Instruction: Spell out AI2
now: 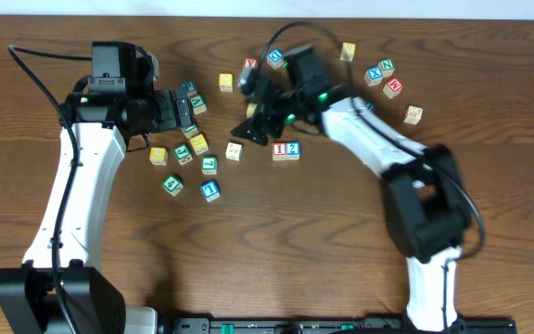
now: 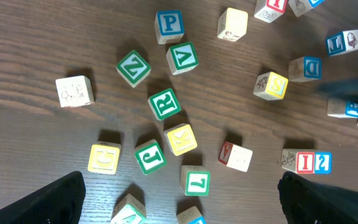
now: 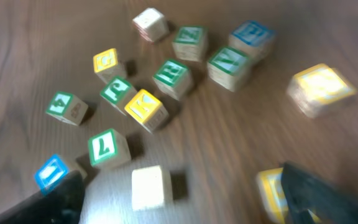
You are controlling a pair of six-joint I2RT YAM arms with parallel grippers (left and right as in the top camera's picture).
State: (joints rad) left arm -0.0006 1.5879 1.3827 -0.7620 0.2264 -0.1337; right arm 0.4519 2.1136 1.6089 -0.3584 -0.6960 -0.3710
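Right gripper (image 1: 256,125) jaws wide, nothing between them, hanging just far-left of the I cube (image 1: 279,150) and 2 cube (image 1: 292,149), which sit touching, side by side, mid-scene. The left gripper (image 1: 182,109) is likewise spread and empty over the loose cubes (image 1: 199,144) at left. A cube (image 1: 235,151) lies apart to the left of the I, pale face up (its red letter seems to sit on a side face, going by the left wrist view). Judged light, rigid wood with smooth, likely slick faces: pinch square across two opposite flat sides at mid-height, not the corners.
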